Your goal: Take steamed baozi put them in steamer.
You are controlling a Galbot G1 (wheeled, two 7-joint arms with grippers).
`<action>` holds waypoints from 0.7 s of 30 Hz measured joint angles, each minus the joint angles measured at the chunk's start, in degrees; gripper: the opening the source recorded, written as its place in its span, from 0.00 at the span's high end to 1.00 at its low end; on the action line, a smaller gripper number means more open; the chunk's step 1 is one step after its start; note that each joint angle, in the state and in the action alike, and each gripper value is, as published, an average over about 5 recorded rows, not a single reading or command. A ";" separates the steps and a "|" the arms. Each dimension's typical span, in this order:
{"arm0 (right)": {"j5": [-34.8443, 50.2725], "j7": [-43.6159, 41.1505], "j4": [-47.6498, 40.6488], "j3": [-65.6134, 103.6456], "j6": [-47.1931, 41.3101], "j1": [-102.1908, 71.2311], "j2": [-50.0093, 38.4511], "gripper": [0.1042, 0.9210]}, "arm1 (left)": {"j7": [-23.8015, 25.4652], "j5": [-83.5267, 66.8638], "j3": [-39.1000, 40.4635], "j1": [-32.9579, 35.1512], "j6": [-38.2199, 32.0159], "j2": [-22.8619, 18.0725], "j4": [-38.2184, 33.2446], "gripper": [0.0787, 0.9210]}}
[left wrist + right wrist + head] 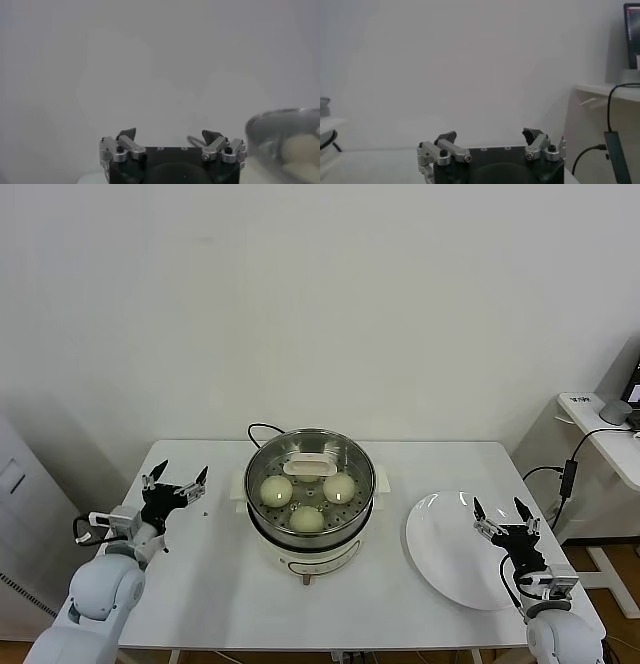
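Note:
The steamer [310, 536] stands mid-table, a shiny steel pot on a white base with a black cord. Three cream-white baozi lie on its perforated tray: one at the left [276, 490], one at the right [339, 487], one at the front [307, 519]. A fourth baozi is partly in view at the back. My left gripper [175, 482] is open and empty above the table left of the steamer. My right gripper [505, 512] is open and empty over the white plate. In the left wrist view the open gripper [170, 134] has the steamer rim [280, 117] and a baozi [300, 147] off to one side.
A flat white plate [450, 564] with nothing on it lies right of the steamer. A white handle [310, 467] sits on the steamer's clear lid. A side desk [610, 434] with cables [615, 150] stands off the table's right end.

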 measured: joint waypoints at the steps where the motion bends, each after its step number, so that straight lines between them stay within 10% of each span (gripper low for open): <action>1: -0.07 0.02 -0.05 -0.05 -0.02 -0.04 0.12 0.12 | 0.04 0.07 -0.02 0.24 -0.29 -0.11 0.43 0.12; 21: -0.79 1.09 -0.21 -1.29 -0.92 -0.10 1.41 0.12 | -0.29 0.09 -0.22 3.09 -2.55 -1.19 4.57 0.12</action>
